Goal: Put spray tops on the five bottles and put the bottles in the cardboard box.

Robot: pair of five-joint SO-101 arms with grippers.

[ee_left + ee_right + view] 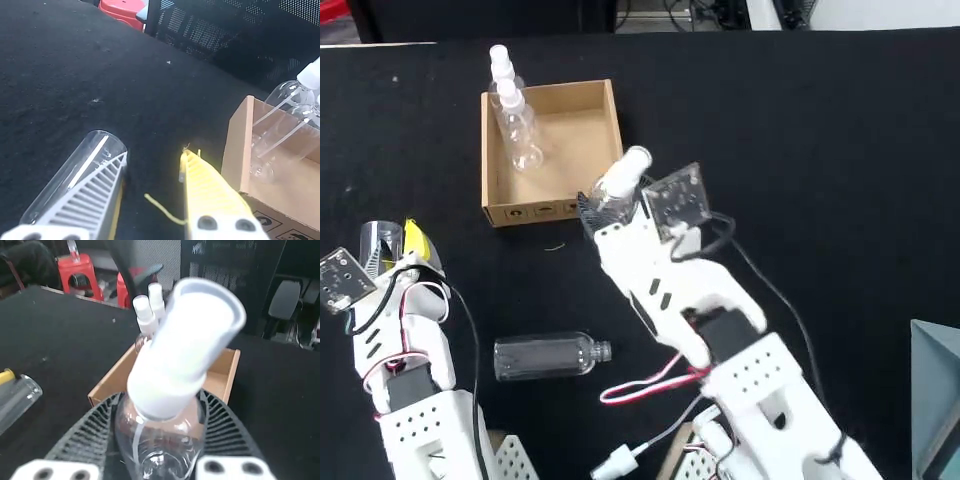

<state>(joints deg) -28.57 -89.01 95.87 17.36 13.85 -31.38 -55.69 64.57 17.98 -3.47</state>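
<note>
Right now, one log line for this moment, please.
right gripper: shut on clear plastic bottle with white spray top | left gripper: open | brown cardboard box: two capped bottles | black table: two uncapped bottles

Illegible printed symbols mark the cardboard box.

I am two arms of white printed plastic, the left arm and the right arm, blocky, with rows of small holes near my bases. My left claw has one grey ribbed finger and one yellow finger. My right claw has dark ribbed fingers on white mounts with screw holes. Black cables trail along me, and a red and white wire loops beside my right arm.
</note>
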